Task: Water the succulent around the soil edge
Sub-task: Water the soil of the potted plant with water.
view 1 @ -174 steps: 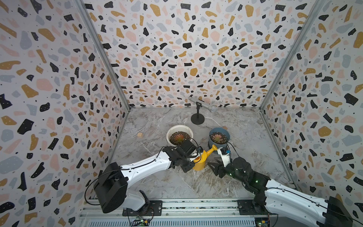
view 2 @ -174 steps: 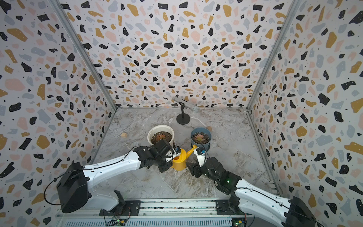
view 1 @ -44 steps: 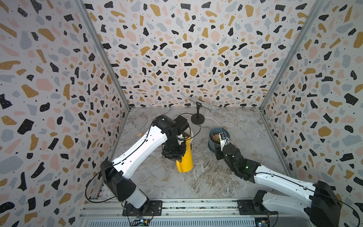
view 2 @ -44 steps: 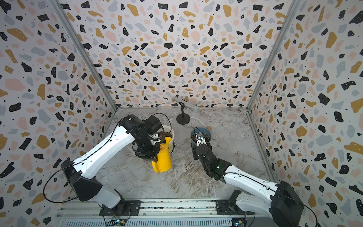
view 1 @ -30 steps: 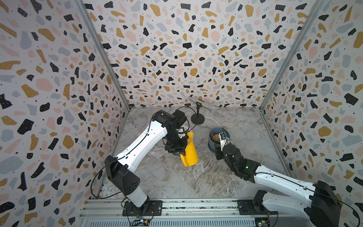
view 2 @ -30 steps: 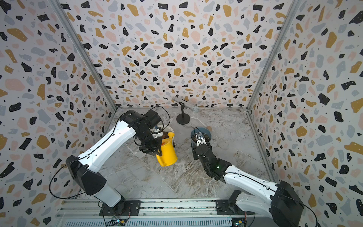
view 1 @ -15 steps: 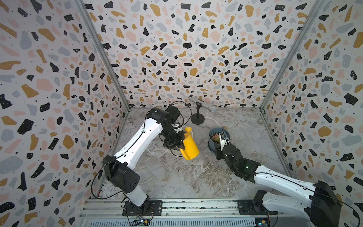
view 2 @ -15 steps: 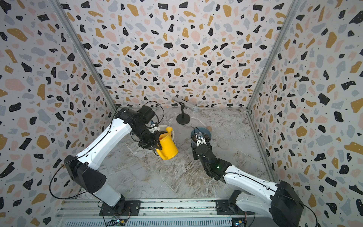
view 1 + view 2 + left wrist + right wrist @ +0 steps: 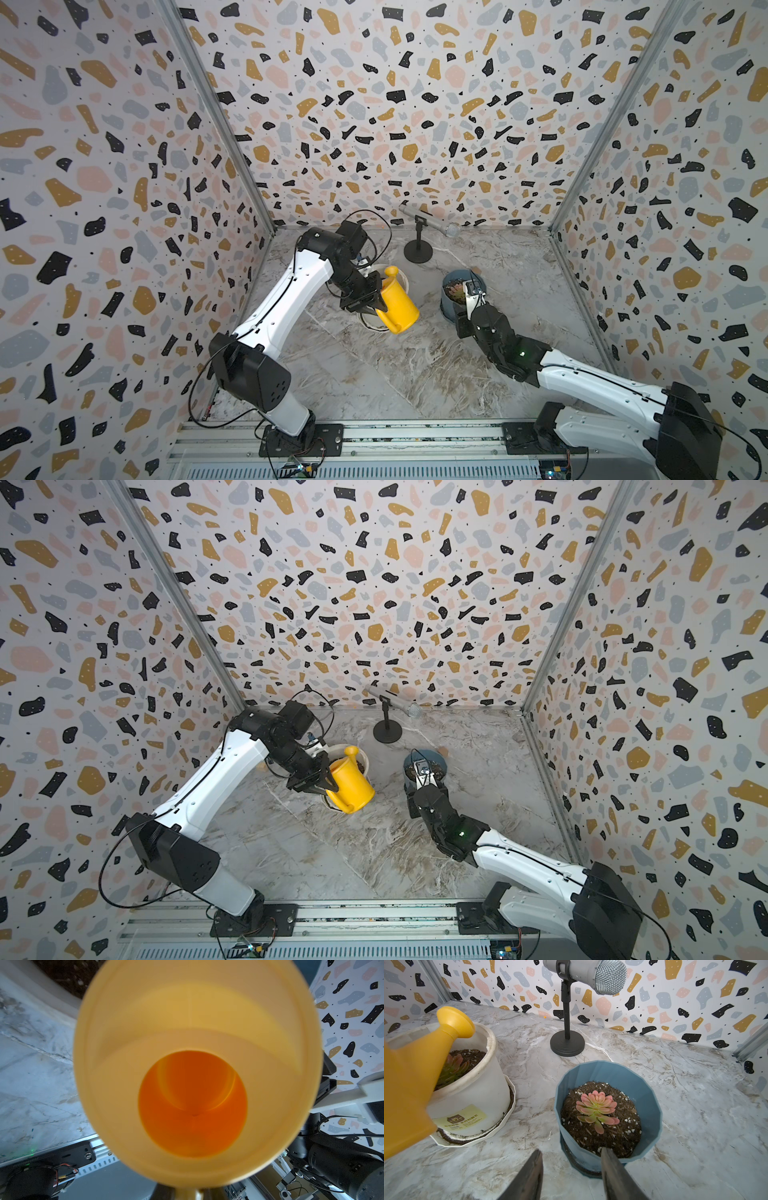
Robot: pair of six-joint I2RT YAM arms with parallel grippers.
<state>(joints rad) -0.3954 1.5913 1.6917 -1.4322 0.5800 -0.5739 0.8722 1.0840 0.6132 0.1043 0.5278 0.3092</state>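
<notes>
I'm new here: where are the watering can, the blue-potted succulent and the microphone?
watering can point(image 9: 399, 305): in a top view, on its yellow body.
succulent point(image 9: 596, 1108): right wrist view, centre of the rosette.
microphone point(image 9: 610, 977): right wrist view, on the mesh head.

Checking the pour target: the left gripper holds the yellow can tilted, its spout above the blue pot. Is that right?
Not quite. The spout is above the white pot, not the blue pot, as the right wrist view shows. The left gripper does hold the yellow can tilted.

Yellow label point(image 9: 463, 1119), white pot point(image 9: 473, 1088): txt illegible
</notes>
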